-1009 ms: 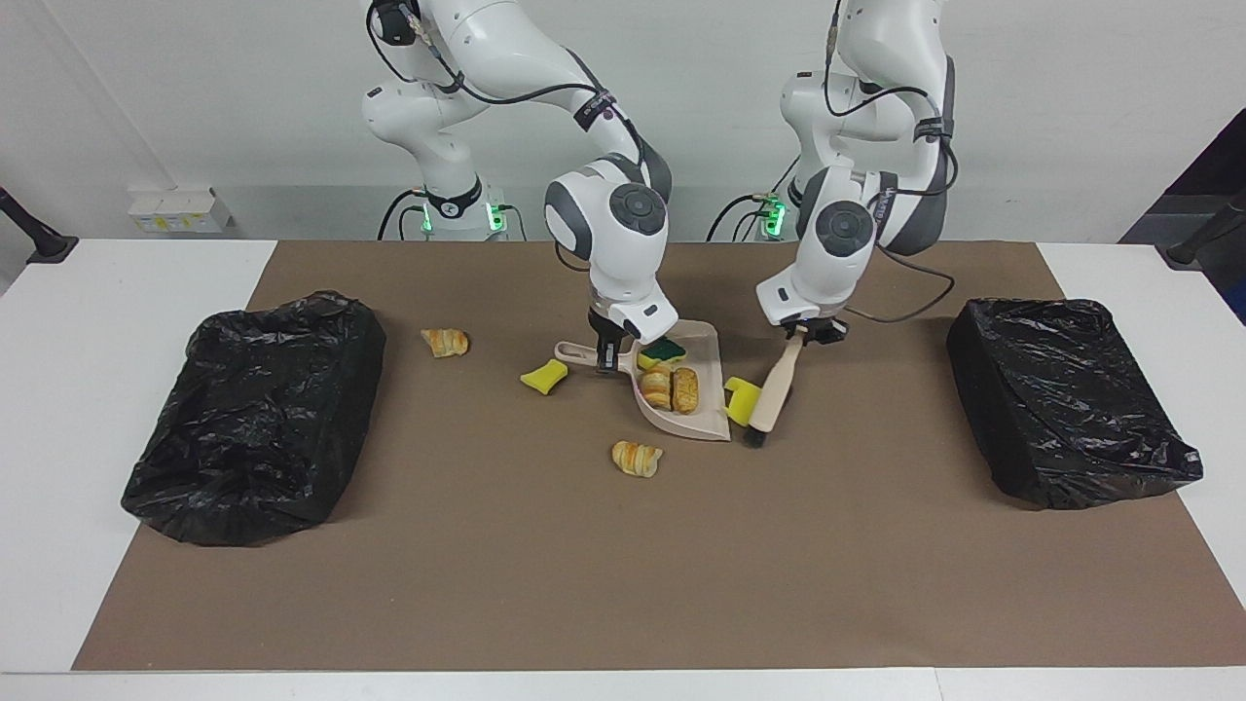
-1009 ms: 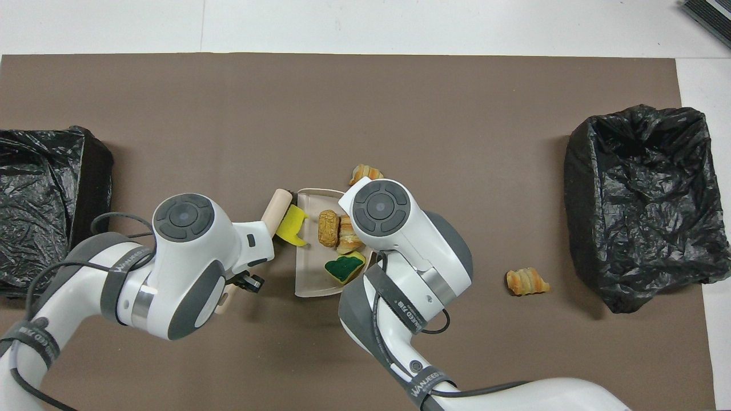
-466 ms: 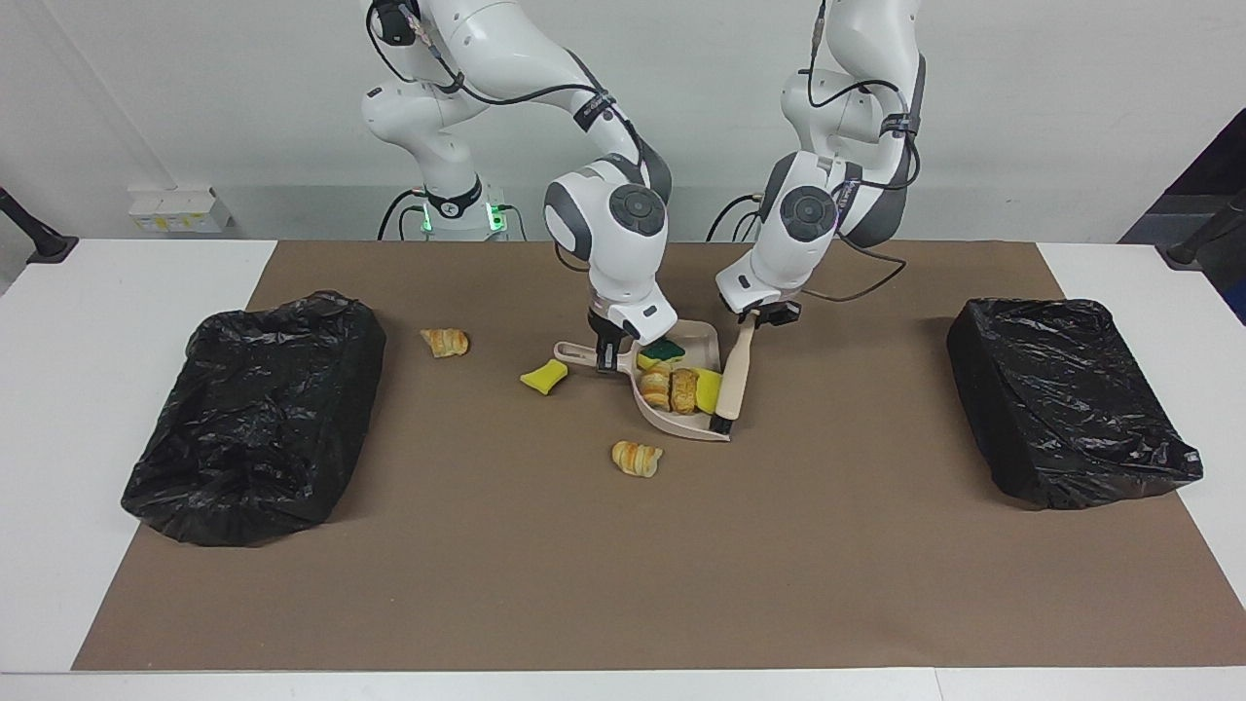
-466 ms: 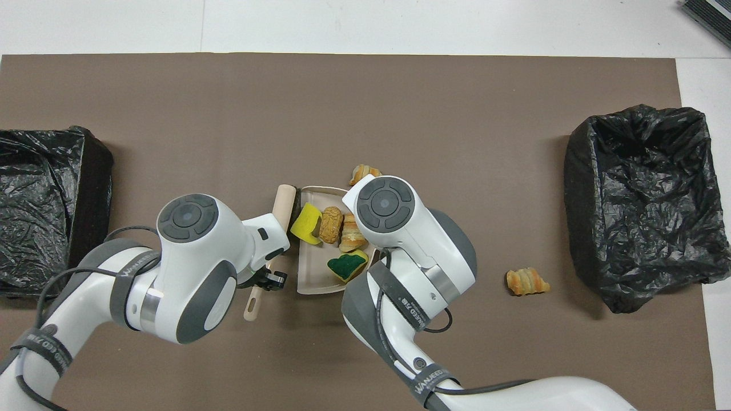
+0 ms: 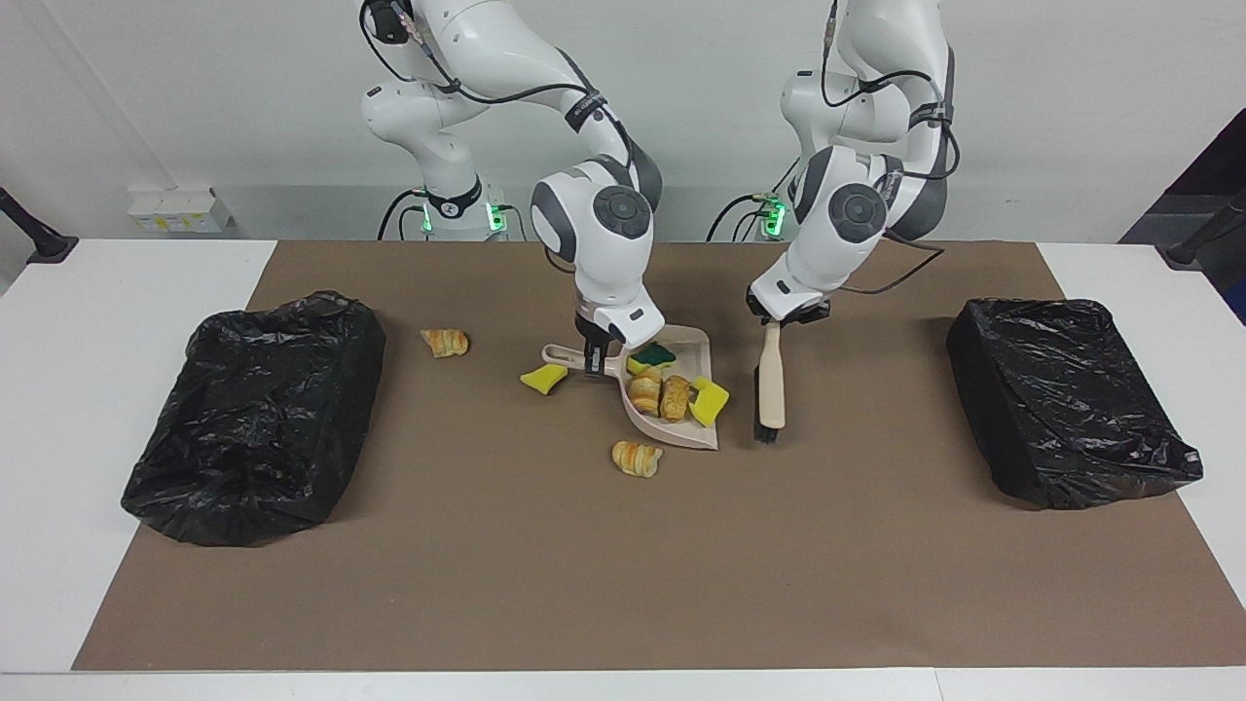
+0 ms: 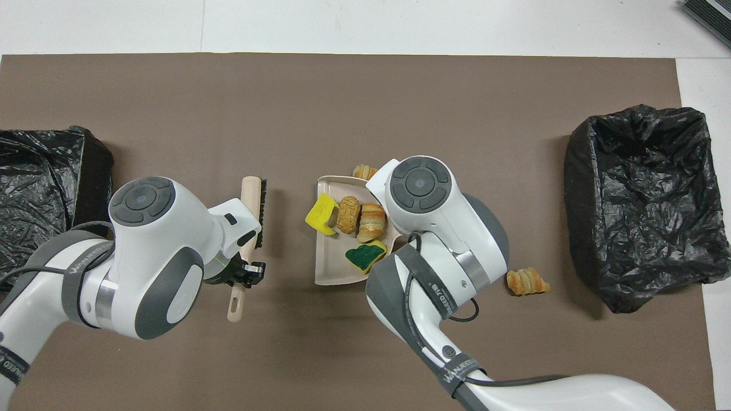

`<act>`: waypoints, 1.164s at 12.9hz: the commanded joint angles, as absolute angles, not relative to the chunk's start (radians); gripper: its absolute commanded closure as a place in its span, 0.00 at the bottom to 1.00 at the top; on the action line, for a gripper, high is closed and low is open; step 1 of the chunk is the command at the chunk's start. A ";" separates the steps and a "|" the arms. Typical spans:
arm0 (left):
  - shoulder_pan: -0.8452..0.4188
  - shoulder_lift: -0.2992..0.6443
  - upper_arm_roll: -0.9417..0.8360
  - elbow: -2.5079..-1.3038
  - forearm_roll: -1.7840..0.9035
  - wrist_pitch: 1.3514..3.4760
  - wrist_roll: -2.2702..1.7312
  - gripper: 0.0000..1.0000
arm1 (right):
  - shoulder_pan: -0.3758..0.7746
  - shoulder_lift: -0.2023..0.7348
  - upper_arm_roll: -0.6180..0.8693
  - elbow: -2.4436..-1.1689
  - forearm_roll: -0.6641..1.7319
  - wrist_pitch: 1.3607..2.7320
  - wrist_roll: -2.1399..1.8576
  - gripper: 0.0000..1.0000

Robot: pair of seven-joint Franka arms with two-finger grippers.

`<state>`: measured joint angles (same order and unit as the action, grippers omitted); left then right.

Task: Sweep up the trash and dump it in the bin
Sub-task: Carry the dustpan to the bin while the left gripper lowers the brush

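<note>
At the middle of the brown mat, the beige dustpan [image 5: 678,409] is held above the table with 4 pieces of trash in it: 2 pastries [image 5: 660,396], a green-faced sponge [image 5: 660,353] and a yellow sponge chunk [image 5: 710,402] at its open lip. The right gripper [image 5: 596,351] is clamped on the dustpan's handle, which points toward the right arm's end of the table. The left gripper [image 5: 787,316] grips the handle of the brush [image 5: 771,387], which is held roughly level well above the mat, just beside the pan's open mouth but apart from it.

3 pieces are loose on the mat: a yellow sponge chunk [image 5: 543,379] near the handle, a pastry [image 5: 637,458] just outside the pan and farther from the robots, and a pastry [image 5: 445,342] well apart, near the black-lined bin [image 5: 255,414] at the right arm's end. A second bin [image 5: 1066,399] sits at the left arm's end.

The pastry by the pan lies toward the right arm's end from the brush, with the pan between them, so sweeping it in likely needs the pan turned or the brush carried round.
</note>
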<state>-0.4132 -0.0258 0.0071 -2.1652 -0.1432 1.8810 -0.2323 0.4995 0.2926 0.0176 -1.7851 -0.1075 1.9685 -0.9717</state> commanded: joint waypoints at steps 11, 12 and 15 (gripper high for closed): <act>-0.813 -0.201 -0.008 -2.417 -0.276 2.005 -0.616 1.00 | -0.004 0.219 0.026 -1.602 0.124 1.671 -1.662 1.00; -0.854 -0.190 -0.008 -2.427 -0.276 2.013 -0.662 1.00 | -0.052 0.219 0.026 -1.585 0.124 1.645 -1.702 1.00; -0.894 -0.190 -0.008 -2.479 -0.282 2.112 -0.728 1.00 | -0.181 0.219 0.018 -1.565 0.106 1.615 -1.833 1.00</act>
